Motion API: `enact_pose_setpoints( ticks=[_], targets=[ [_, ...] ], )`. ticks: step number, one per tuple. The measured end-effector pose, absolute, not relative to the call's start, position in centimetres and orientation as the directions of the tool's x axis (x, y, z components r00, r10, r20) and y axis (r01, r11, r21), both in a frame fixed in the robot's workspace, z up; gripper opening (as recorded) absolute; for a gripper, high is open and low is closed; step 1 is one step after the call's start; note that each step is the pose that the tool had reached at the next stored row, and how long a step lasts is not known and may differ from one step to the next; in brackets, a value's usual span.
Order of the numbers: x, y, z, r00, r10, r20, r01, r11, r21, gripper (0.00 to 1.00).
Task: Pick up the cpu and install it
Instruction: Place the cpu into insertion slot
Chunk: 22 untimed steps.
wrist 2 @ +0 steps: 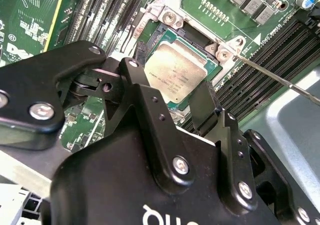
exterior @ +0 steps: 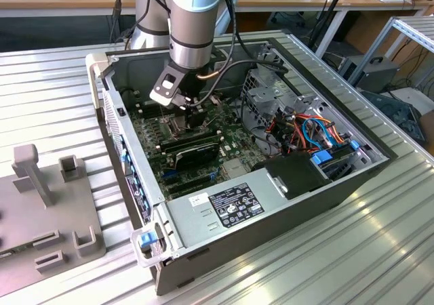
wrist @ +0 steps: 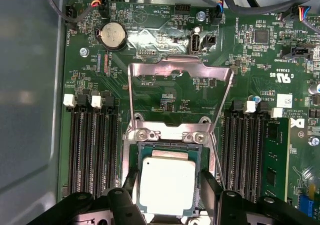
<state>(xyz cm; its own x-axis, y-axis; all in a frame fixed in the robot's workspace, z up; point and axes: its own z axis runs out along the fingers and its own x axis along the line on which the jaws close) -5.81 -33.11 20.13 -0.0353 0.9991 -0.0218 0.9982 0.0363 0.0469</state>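
The cpu (wrist: 167, 187) lies flat in the socket (wrist: 165, 147), frame (wrist: 180, 67) swung back to clear it; the gripper (wrist 2: 169, 85) straddles it low, but whether its jaws clamp it I cannot tell

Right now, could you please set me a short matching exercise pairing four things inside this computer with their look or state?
Things:
1. cpu
2. socket frame
3. coin cell
4. power supply

Look or state:
A. round and silver, on the motherboard
B. large grey metal box
C. silver top up, in the open socket
D. swung open, clear of the socket

Pairs: 1-C, 2-D, 3-A, 4-B.
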Motion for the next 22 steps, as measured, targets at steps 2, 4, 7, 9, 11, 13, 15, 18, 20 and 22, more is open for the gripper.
enact_pose_setpoints(
  ticks=[2,4,7,9,11,13,15,18,20,22],
  targets=[
    [-5.81,-33.11,20.12,-0.035,0.999,-0.022,0.998,0.036,0.047,0.62],
    [-5.81,-33.11,20.12,-0.035,0.999,-0.022,0.998,0.036,0.047,0.62],
    [-5.81,-33.11,20.12,-0.035,0.999,-0.022,0.998,0.036,0.047,0.62],
    [-5.81,-33.11,20.13,-0.035,0.999,-0.022,0.998,0.036,0.047,0.53],
    [-5.81,-33.11,20.12,-0.035,0.999,-0.022,0.998,0.036,0.047,0.53],
    [-5.81,-33.11,20.13,-0.035,0.999,-0.022,0.998,0.036,0.047,0.53],
    [-5.81,-33.11,20.13,-0.035,0.999,-0.022,0.998,0.036,0.047,0.53],
    [-5.81,-33.11,20.7,-0.035,0.999,-0.022,0.998,0.036,0.047,0.53],
    [-5.81,-33.11,20.92,-0.035,0.999,-0.022,0.998,0.036,0.047,0.53],
    [-5.81,-33.11,20.93,-0.035,0.999,-0.022,0.998,0.036,0.047,0.53]
  ],
)
